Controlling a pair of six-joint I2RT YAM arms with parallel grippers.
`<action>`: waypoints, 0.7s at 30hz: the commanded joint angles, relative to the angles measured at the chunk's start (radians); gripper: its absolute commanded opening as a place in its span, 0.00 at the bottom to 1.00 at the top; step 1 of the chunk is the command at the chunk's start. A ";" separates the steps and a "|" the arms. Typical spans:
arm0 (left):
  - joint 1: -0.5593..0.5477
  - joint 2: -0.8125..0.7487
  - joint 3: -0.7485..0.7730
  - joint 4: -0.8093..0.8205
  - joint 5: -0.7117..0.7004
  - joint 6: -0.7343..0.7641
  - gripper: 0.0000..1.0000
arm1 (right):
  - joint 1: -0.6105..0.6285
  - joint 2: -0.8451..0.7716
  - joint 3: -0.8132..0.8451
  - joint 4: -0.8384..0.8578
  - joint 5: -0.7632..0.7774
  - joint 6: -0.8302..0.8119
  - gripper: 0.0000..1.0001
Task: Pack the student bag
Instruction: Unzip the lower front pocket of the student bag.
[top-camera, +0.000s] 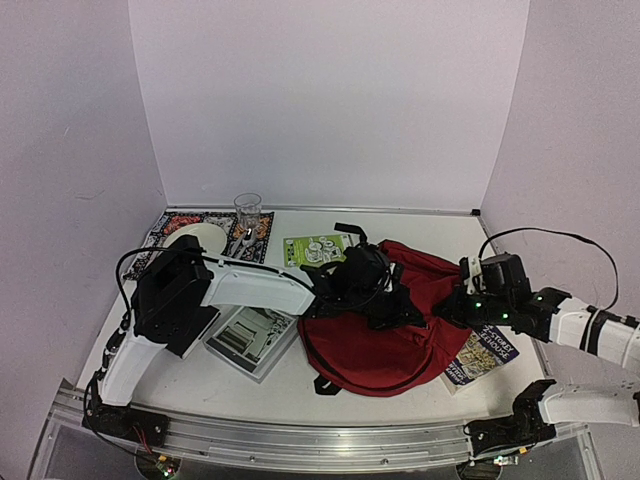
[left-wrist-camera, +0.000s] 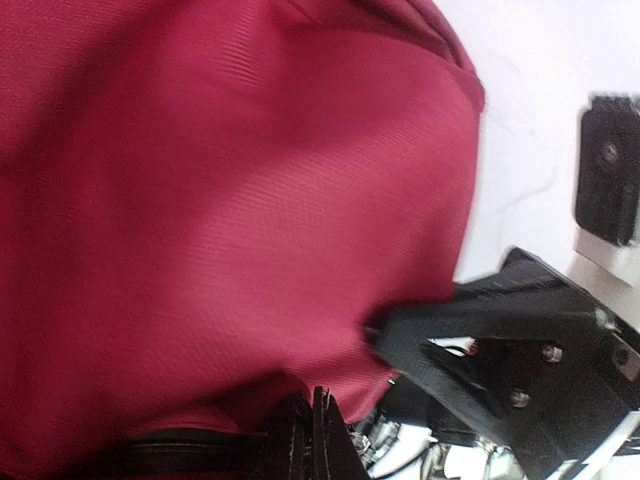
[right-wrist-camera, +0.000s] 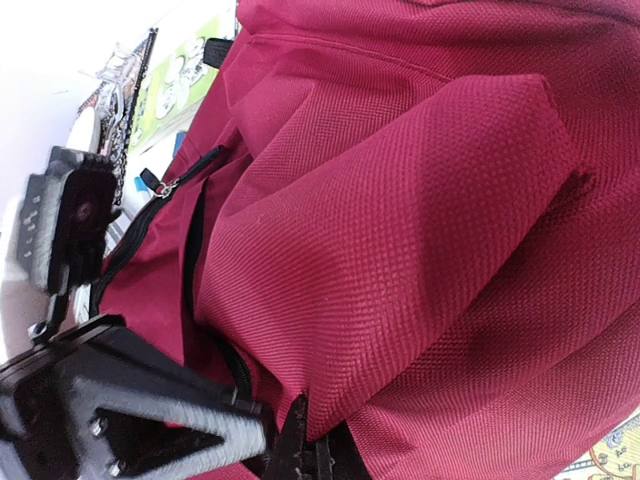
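Bag (top-camera: 400, 345) lies flat, right of centre on the surface (top-camera: 420, 230), between both arms. Left pincer (left-wrist-camera: 350, 400) is clenched on red fabric near the bag's middle. Right pincer (right-wrist-camera: 285, 440) is clenched on a fold at its right edge. Book (top-camera: 250, 340) touches the bag's left side, nearest the left arm. Magazine (top-camera: 482, 355) hems in the right; there is free room toward the rear.
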 joint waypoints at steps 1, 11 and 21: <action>0.036 -0.081 -0.069 0.019 -0.088 0.053 0.00 | 0.001 -0.036 -0.006 0.014 -0.001 0.005 0.00; 0.072 -0.130 -0.124 0.000 -0.149 0.122 0.00 | 0.000 -0.056 -0.012 -0.017 0.016 0.004 0.00; 0.091 -0.165 -0.136 -0.061 -0.221 0.199 0.00 | 0.001 -0.078 -0.006 -0.062 0.059 0.005 0.00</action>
